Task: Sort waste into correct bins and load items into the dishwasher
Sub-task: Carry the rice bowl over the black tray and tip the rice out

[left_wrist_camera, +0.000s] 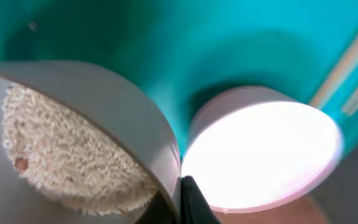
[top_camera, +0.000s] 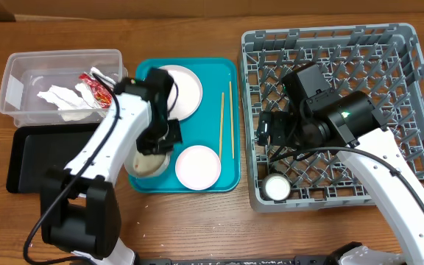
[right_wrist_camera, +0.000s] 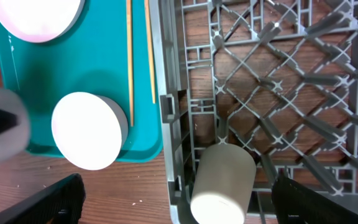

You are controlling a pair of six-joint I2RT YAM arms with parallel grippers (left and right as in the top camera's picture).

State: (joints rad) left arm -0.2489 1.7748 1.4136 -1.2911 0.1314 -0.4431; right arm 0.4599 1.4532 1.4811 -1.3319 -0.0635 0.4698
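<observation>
My left gripper (top_camera: 159,144) (left_wrist_camera: 178,198) is shut on the rim of the grey-white bowl (top_camera: 150,163) (left_wrist_camera: 138,118), which holds beige rice grains (left_wrist_camera: 67,149) at the teal tray's front left. A white bowl (top_camera: 197,166) (left_wrist_camera: 260,155) (right_wrist_camera: 87,130) sits right beside it. The white plate (top_camera: 178,90) (right_wrist_camera: 36,15) and two chopsticks (top_camera: 227,118) (right_wrist_camera: 129,56) also lie on the tray. My right gripper (top_camera: 272,137) (right_wrist_camera: 179,204) hangs open over the grey dish rack's (top_camera: 403,44) (right_wrist_camera: 278,81) front-left corner, where the small white cup (top_camera: 277,188) (right_wrist_camera: 222,183) stands on end.
The teal tray (top_camera: 230,173) (left_wrist_camera: 166,37) (right_wrist_camera: 42,74) stands between the bins and the rack. The clear tub (top_camera: 20,66) at the back left holds napkin pieces (top_camera: 61,99) and a red wrapper (top_camera: 94,87). The black tray (top_camera: 28,158) lies in front of it.
</observation>
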